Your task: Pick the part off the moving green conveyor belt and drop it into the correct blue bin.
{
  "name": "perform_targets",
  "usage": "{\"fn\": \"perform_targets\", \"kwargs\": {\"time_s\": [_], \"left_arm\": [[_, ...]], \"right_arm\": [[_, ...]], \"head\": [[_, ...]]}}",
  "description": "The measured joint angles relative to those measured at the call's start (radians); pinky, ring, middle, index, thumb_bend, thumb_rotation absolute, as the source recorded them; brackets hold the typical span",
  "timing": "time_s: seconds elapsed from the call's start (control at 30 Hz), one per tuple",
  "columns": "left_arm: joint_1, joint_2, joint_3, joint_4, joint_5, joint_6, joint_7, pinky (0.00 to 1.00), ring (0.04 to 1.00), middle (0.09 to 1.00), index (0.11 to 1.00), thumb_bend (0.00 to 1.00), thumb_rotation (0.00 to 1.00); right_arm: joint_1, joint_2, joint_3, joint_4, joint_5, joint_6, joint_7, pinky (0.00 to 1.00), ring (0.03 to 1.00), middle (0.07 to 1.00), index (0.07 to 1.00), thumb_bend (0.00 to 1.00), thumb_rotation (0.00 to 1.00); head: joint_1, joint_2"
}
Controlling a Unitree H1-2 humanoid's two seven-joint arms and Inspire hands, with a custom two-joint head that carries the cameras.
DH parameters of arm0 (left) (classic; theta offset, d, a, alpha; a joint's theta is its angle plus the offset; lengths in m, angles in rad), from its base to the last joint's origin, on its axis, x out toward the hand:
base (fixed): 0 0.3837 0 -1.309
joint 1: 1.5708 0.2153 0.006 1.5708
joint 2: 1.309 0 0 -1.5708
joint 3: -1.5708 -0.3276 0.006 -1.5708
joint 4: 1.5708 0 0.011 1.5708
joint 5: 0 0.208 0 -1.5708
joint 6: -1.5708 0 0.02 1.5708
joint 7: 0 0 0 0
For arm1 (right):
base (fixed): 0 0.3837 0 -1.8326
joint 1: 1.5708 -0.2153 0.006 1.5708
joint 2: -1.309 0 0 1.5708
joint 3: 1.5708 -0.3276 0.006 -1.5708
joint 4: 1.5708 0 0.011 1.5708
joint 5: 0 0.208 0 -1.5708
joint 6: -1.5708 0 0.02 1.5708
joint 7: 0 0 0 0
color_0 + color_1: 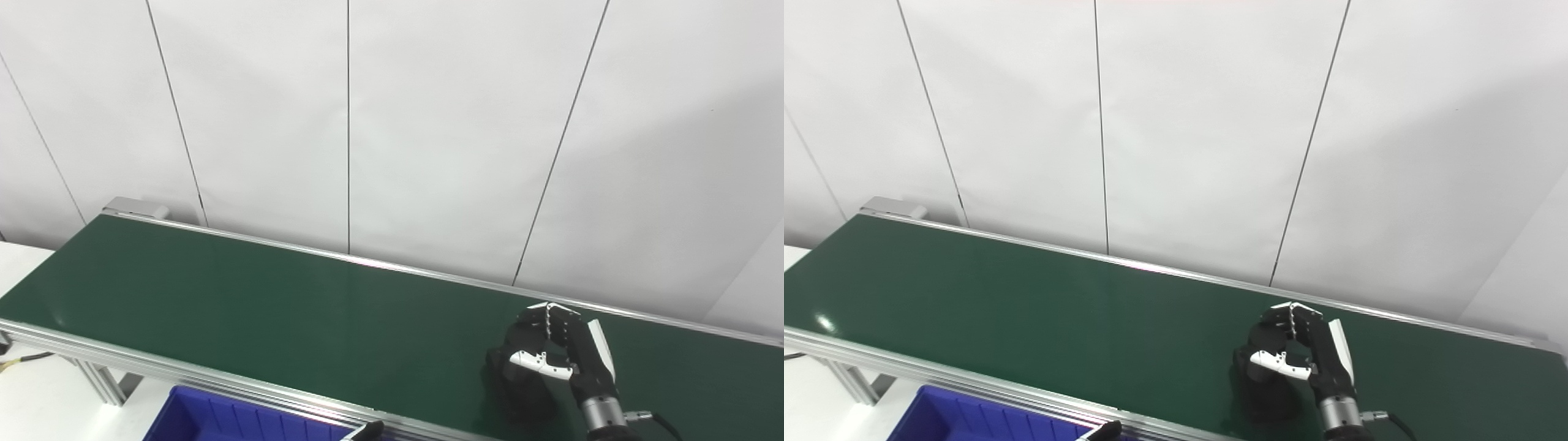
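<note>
Left eye view: right robot hand (560, 352) at five o'clock on the green conveyor belt (275, 306), curled around a black part (520, 383). Blue bin (233, 419) at seven o'clock; left robot hand (366, 432) barely visible, state impossible to tell.

left hand (366, 430) and blue bin (202, 419) cut off below.

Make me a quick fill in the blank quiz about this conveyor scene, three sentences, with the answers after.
1. The right hand has its fingers curled around a ____ colored part.
2. The conveyor belt is dark ____.
3. The bin at the bottom edge, in front of the belt, is ____.

Missing words: black; green; blue
</note>
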Motion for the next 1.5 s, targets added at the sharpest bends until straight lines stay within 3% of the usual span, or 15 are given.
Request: {"fn": "perform_targets", "kwargs": {"time_s": [0.53, 0.87, 0.9, 1.17, 1.43, 1.5], "left_arm": [[-0.005, 0.016, 0.008, -0.005, -0.003, 0.0, -0.003, 0.9, 0.951, 0.959, 0.929, 0.99, 0.53], [-0.051, 0.017, 0.018, 0.028, -0.035, 0.0, -0.024, 0.91, 0.938, 0.948, 0.926, 0.97, 0.53], [-0.055, 0.018, 0.02, 0.027, -0.035, 0.0, -0.024, 0.91, 0.934, 0.945, 0.923, 0.98, 0.53], [-0.056, 0.034, 0.038, -0.023, -0.059, 0.03, -0.026, 0.9, 0.924, 0.943, 0.914, 0.95, 0.5], [-0.054, 0.048, 0.041, -0.074, -0.082, 0.061, -0.039, 0.89, 0.926, 0.947, 0.933, 0.95, 0.51], [-0.055, 0.053, 0.044, -0.076, -0.099, 0.069, -0.044, 0.89, 0.93, 0.951, 0.941, 0.96, 0.52]], "right_arm": [[0.128, -0.013, -0.02, -0.45, -0.032, 0.021, 0.007, 0.4, 0.469, 0.489, 0.469, 0.52, 0.0], [0.212, -0.017, -0.038, -0.556, 0.002, 0.039, 0.032, 0.39, 0.456, 0.488, 0.479, 0.52, 0.0], [0.224, -0.018, -0.04, -0.578, 0.002, 0.052, 0.035, 0.39, 0.455, 0.487, 0.48, 0.52, 0.0], [0.279, -0.008, -0.038, -0.701, -0.006, 0.118, 0.043, 0.4, 0.467, 0.488, 0.472, 0.52, 0.0], [0.376, 0.012, -0.033, -0.823, -0.023, 0.183, 0.047, 0.42, 0.474, 0.488, 0.468, 0.52, 0.0], [0.389, 0.02, -0.032, -0.848, -0.036, 0.203, 0.047, 0.43, 0.477, 0.488, 0.467, 0.52, 0.0]], "head": [[-0.054, 0.028], [-0.069, 0.066], [-0.104, 0.087], [-0.149, 0.141], [-0.202, 0.166], [-0.261, 0.175]]}}
